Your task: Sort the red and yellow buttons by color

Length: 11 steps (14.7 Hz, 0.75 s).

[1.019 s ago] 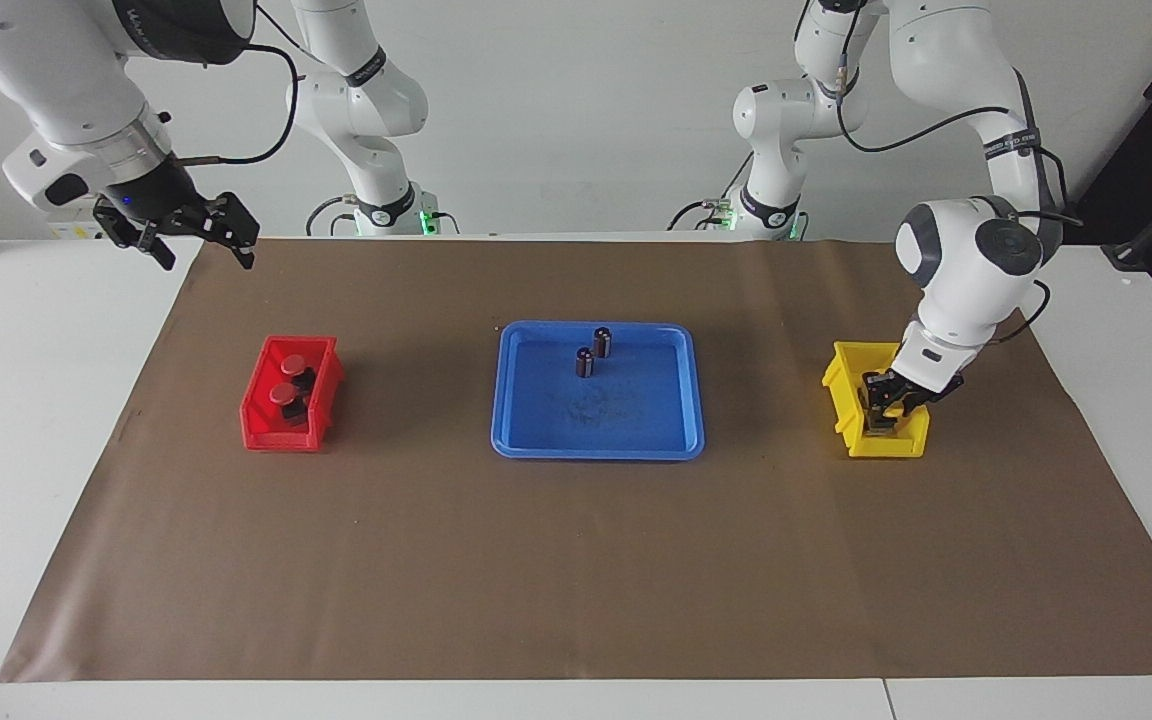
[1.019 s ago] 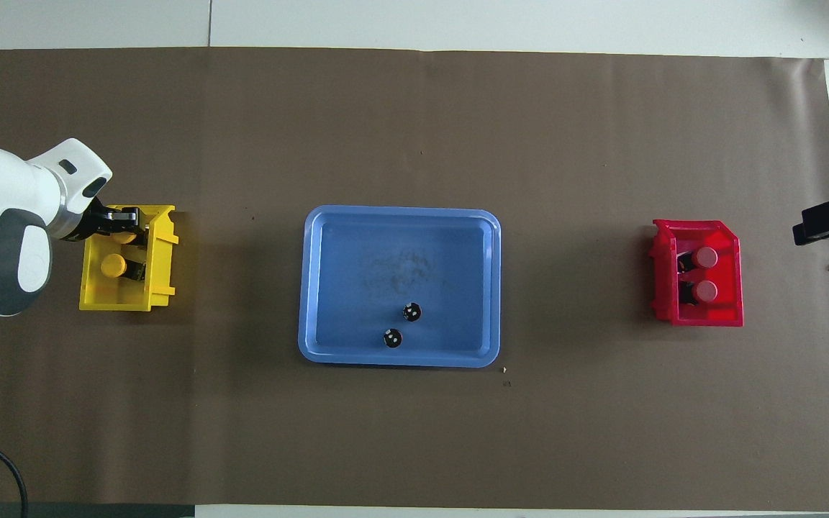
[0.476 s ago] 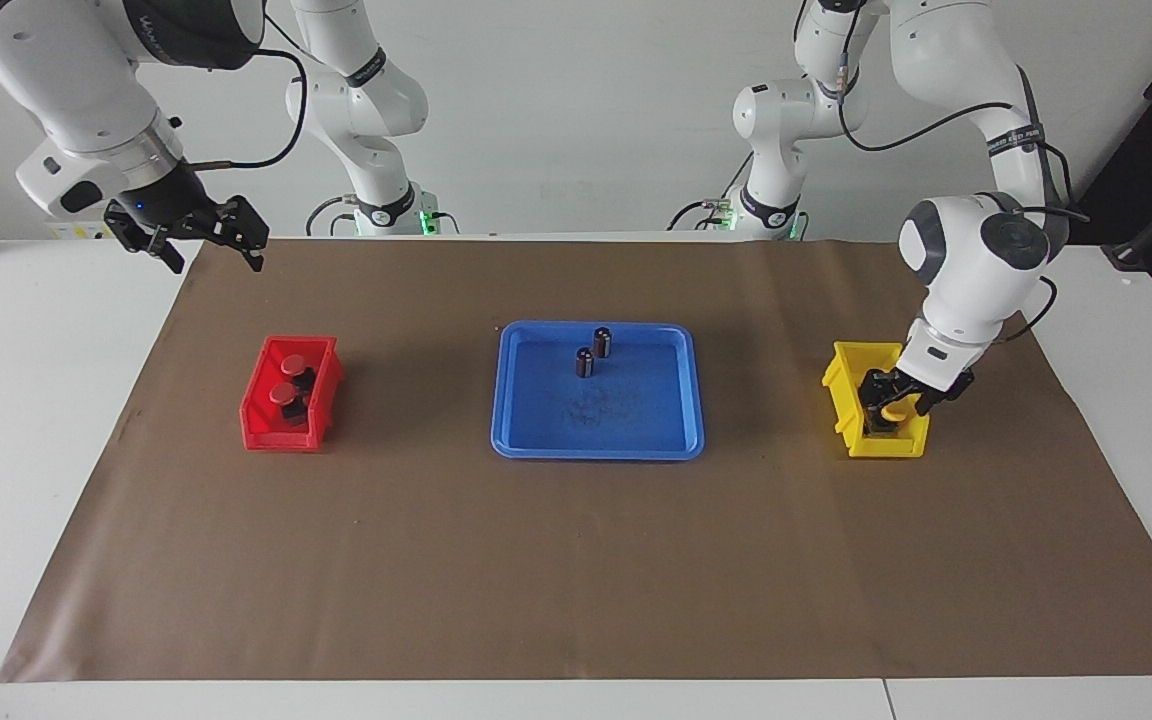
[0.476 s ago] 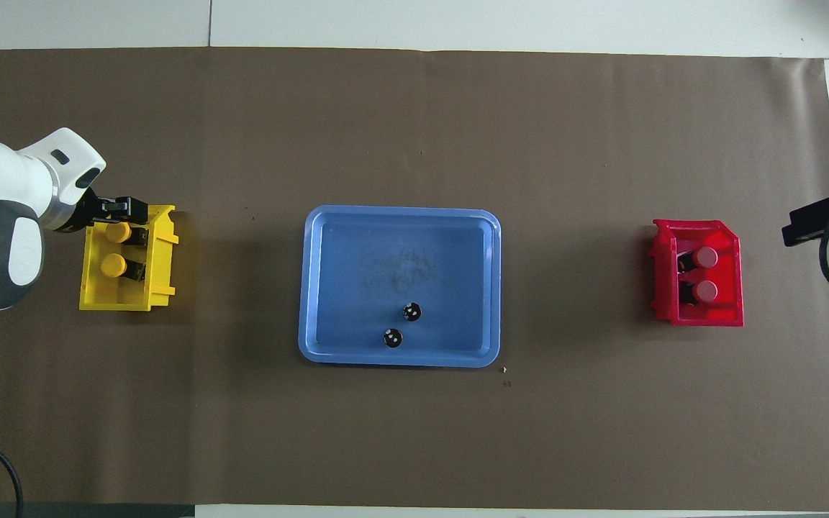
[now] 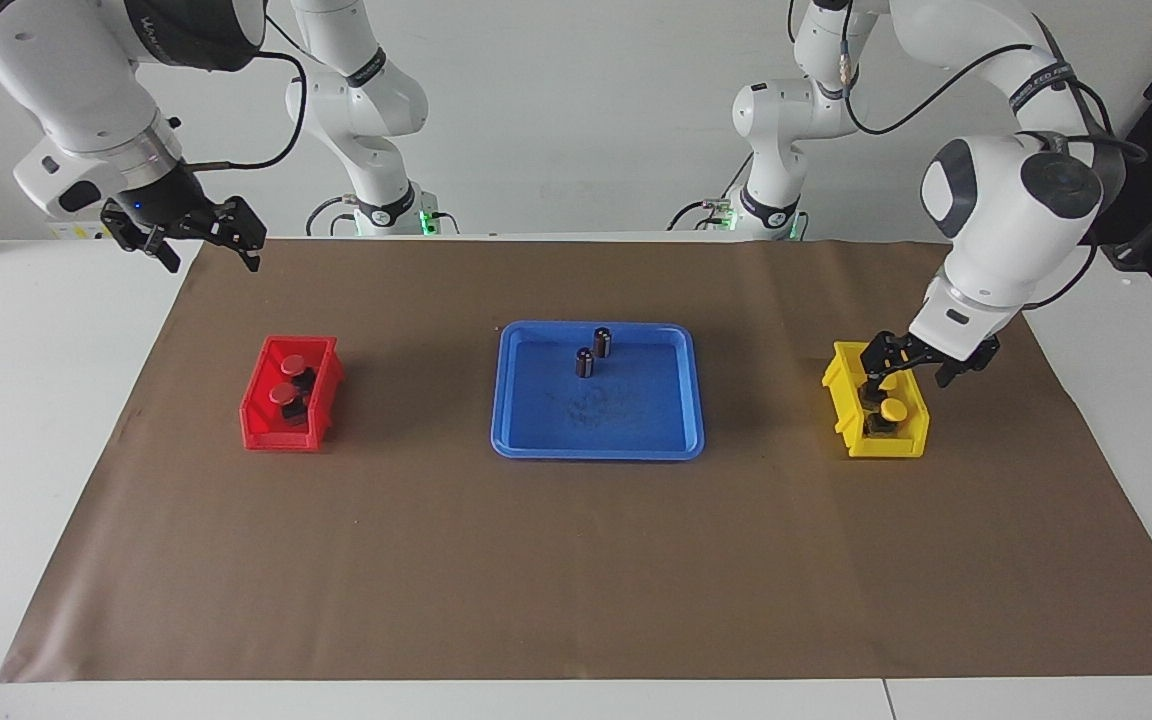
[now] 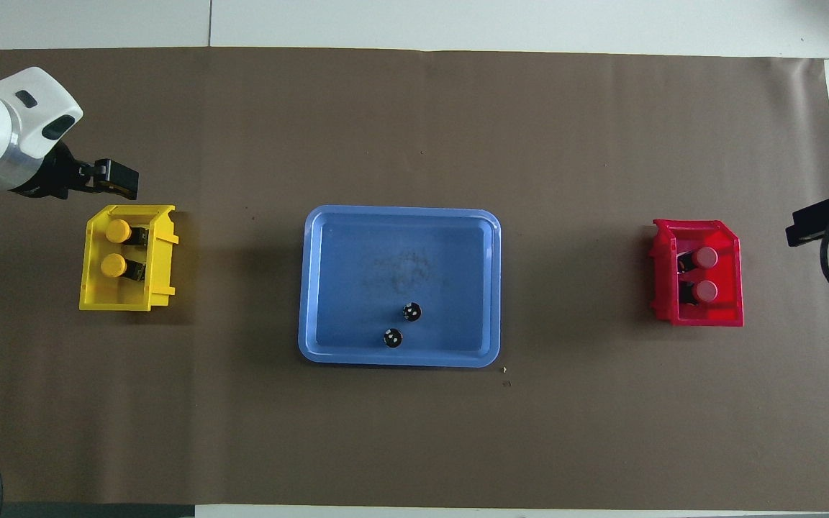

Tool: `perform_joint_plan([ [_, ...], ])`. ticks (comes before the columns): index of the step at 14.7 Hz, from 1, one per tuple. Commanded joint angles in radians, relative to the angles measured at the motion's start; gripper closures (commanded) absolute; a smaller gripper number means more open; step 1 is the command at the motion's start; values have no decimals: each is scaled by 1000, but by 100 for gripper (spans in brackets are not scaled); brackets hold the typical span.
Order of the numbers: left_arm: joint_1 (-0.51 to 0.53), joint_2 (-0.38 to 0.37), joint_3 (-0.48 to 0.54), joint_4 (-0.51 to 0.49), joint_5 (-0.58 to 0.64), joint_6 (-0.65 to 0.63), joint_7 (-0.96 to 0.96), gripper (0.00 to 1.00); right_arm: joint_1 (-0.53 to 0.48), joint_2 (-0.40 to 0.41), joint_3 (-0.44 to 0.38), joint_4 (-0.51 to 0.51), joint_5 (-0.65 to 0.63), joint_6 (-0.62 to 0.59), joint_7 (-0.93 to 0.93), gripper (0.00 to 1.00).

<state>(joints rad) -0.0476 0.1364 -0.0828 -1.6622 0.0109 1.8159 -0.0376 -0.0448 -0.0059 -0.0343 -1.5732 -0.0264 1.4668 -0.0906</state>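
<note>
Two yellow buttons [image 6: 117, 231] [image 6: 113, 266] lie in the yellow bin [image 6: 161, 252] at the left arm's end of the table; one shows in the facing view [image 5: 893, 409]. Two red buttons [image 6: 706, 256] [image 6: 706, 291] lie in the red bin [image 5: 261, 420] at the right arm's end. My left gripper [image 5: 908, 368] is open and empty, raised just over the yellow bin; it also shows in the overhead view [image 6: 109, 180]. My right gripper [image 5: 206, 250] is open and empty, and waits in the air over the middle of the mat's short end nearest its base.
A blue tray [image 5: 516, 440] sits mid-table and holds two dark capless cylinders [image 5: 602, 342] [image 5: 585, 362] at its edge nearer the robots. A brown mat [image 5: 576, 560] covers the table.
My left gripper, which was down in the yellow bin at a yellow button, has let it go and risen out of the bin. The right gripper has shifted only slightly.
</note>
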Motion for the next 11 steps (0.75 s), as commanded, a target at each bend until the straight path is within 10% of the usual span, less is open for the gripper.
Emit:
perform_joint_plan([
  [1, -9, 8, 6, 117, -29, -136, -5, 0, 2, 4, 4, 13, -16, 7, 9, 0],
  [11, 28, -43, 18, 199, -37, -334, 101, 0, 0, 6, 5, 15, -12, 7, 12, 0],
])
